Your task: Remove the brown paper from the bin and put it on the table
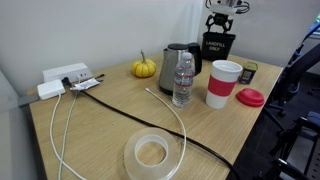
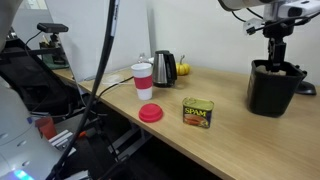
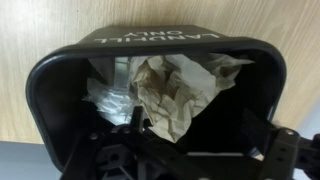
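- bench (image 1: 100, 130): light wood-grain top that carries everything. the free patch in front of the bin, near the tin (image 2: 198, 112), looks like the handiest place to set the paper down.
- bin (image 2: 273, 95): small black box standing upright at the far edge of the bench, just beyond the kettle (image 1: 178, 57) and the red-and-white cup (image 1: 223, 82). the wrist view looks straight down into its mouth.
- hand (image 2: 276, 60): poised directly over the bin opening, fingertips at about rim level. the jaws appear released and spread, with nothing between them.
- brown paper (image 3: 175, 85): a crumpled wad inside the bin, filling the middle and one side of the opening, not yet lifted.
- white crumpled material (image 3: 108, 92): lies touching the brown wad on its other side.
- step in hand, as judged: descent for the grasp.
- to do it well: centre the jaws over the high ridge of the brown wad and keep off the white material.
- then lower straight down clear of the walls, and clench on a thick fold, since a loose edge may tear or slip.
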Controlling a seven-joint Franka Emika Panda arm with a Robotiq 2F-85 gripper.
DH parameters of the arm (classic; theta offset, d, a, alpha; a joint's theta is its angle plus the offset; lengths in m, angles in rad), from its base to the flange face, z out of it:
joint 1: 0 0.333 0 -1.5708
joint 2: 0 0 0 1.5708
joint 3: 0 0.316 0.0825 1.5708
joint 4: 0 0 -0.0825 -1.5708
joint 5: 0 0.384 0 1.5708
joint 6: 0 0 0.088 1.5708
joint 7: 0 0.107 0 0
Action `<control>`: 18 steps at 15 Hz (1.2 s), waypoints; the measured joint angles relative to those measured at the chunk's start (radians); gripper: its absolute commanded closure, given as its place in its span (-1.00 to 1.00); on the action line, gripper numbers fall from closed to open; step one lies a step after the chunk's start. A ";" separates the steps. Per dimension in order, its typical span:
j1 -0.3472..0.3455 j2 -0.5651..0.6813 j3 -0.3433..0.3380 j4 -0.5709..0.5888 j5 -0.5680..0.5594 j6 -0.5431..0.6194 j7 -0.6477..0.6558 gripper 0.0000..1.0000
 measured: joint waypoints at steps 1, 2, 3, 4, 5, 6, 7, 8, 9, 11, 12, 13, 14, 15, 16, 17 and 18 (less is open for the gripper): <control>0.000 0.008 0.000 0.000 0.000 0.005 0.000 -1.00; 0.000 0.016 0.000 0.000 0.000 0.017 0.001 -1.00; 0.000 0.024 0.000 0.000 0.000 0.032 0.001 -1.00; 0.000 0.033 -0.001 0.002 0.000 0.046 0.001 -1.00; 0.000 0.041 -0.002 0.002 0.000 0.061 0.001 -1.00; 0.000 0.047 -0.004 0.002 0.000 0.074 0.002 -1.00; 0.000 0.052 -0.006 0.004 0.000 0.080 0.003 -0.94; 0.000 0.056 -0.008 0.006 0.000 0.082 0.005 -0.47; 0.000 0.059 -0.011 0.008 0.000 0.082 0.007 -0.46; 0.000 0.059 -0.015 0.008 0.000 0.082 0.013 -0.27; 0.000 0.059 -0.017 0.008 0.000 0.082 0.018 -0.09; 0.000 0.059 -0.019 0.008 0.000 0.082 0.022 0.02; -0.001 0.059 -0.021 0.009 0.000 0.082 0.026 0.19; 0.000 0.059 -0.023 0.011 0.000 0.082 0.030 0.29; 0.000 0.059 -0.025 0.013 0.000 0.082 0.035 0.46; 0.000 0.059 -0.027 0.016 0.000 0.082 0.039 0.58; 0.000 0.059 -0.029 0.019 0.000 0.082 0.042 0.74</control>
